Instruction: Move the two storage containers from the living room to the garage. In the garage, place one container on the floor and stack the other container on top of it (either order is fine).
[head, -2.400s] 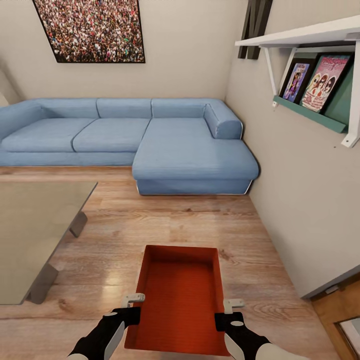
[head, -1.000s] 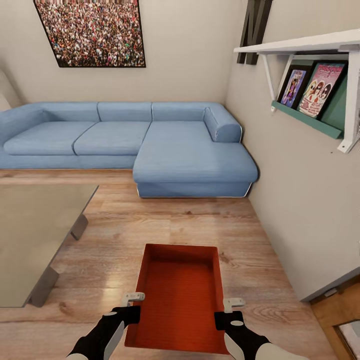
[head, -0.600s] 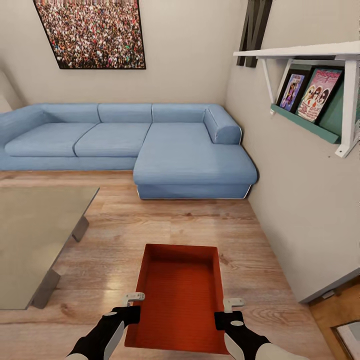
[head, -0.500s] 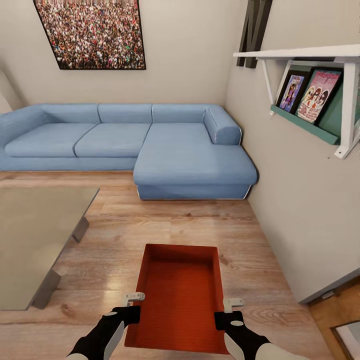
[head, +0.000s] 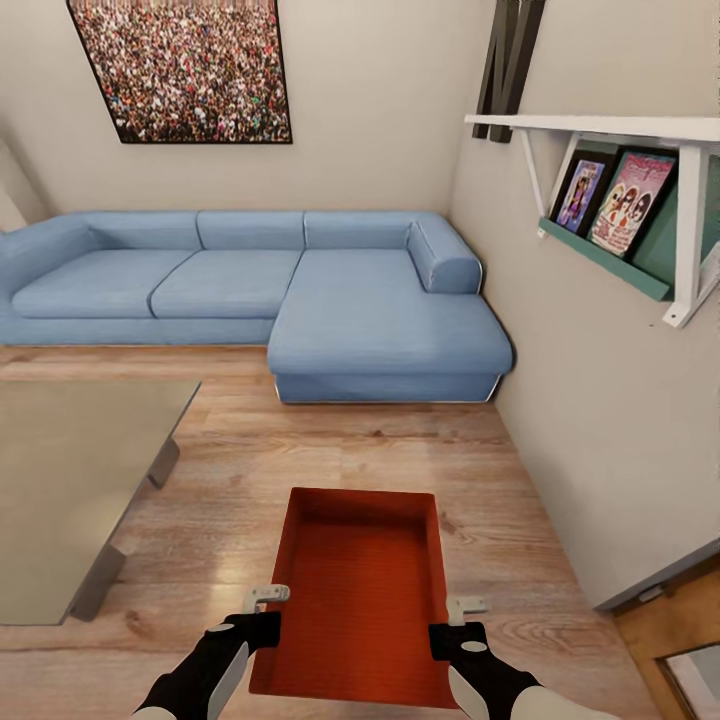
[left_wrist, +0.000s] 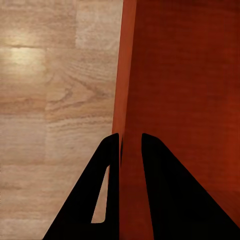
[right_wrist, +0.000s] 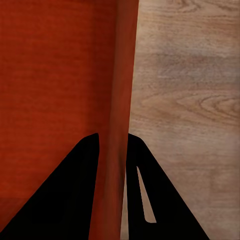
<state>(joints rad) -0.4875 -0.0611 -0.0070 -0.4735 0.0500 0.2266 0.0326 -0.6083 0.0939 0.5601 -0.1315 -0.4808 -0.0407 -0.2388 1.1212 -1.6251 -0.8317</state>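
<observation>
Carrying the storage container (head: 362, 590) with left gripper (head: 262, 612) and right gripper (head: 452, 620) clamped on opposite walls, I judge uneven arm motion could twist it loose.

The head view is taken from high above, facing forward and down across the wood floor (head: 330, 450) toward the sofa (head: 300, 290) at 12 o'clock, with the bin (head: 360, 590) near at 6 o'clock. The left wrist view is set very close along the left gripper (left_wrist: 131, 145), at the bin's left wall (left_wrist: 127, 100). The right wrist view is set equally close along the right gripper (right_wrist: 112, 145), at the right wall (right_wrist: 122, 75). Bin and floor are shared by all three views.
</observation>
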